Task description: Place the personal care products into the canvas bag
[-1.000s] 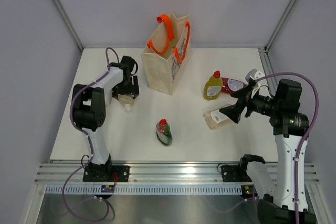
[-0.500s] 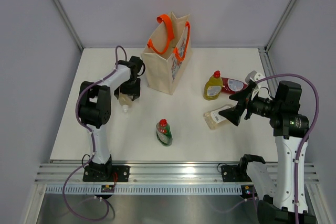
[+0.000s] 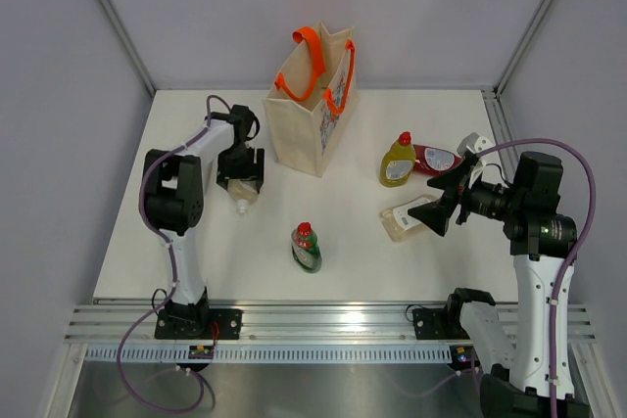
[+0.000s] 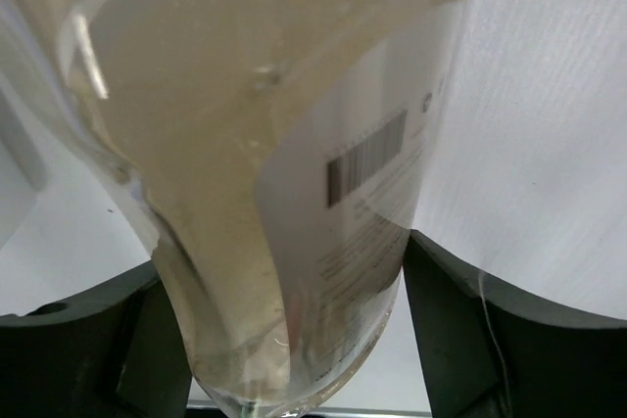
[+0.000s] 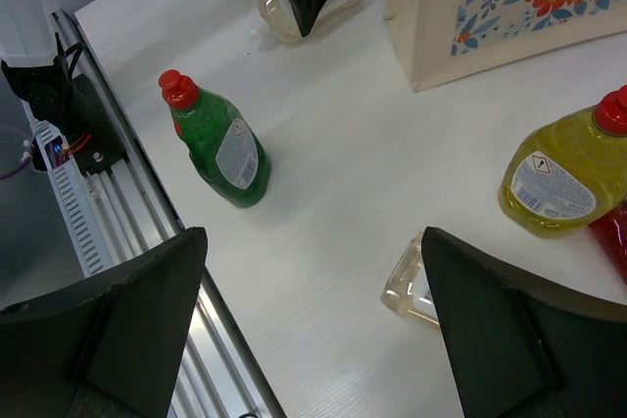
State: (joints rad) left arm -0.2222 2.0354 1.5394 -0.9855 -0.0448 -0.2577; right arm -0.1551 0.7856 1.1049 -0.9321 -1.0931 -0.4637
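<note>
My left gripper (image 3: 240, 171) is closing on a clear bottle (image 4: 274, 193) of pale liquid with a white label, low by the table, left of the canvas bag (image 3: 312, 100). The bottle's cap (image 3: 241, 205) points toward the near edge. The beige bag with orange handles stands upright at the back. A green bottle with a red cap (image 3: 306, 247) stands mid-table. A second clear bottle (image 3: 407, 219) lies just beside my open, empty right gripper (image 3: 436, 205). A yellow-green bottle (image 3: 398, 161) stands next to a red bottle (image 3: 436, 157) lying behind it.
The right wrist view shows the green bottle (image 5: 220, 139), the lying clear bottle (image 5: 411, 286), the yellow-green bottle (image 5: 563, 178), the bag's flowered side (image 5: 490, 7) and the aluminium rail (image 5: 108, 203) at the table's near edge. Grey walls enclose the table.
My left wrist has turned and shifted slightly beside the bag, with the clear bottle between its closing fingers. The right arm and the other bottles have not moved.
</note>
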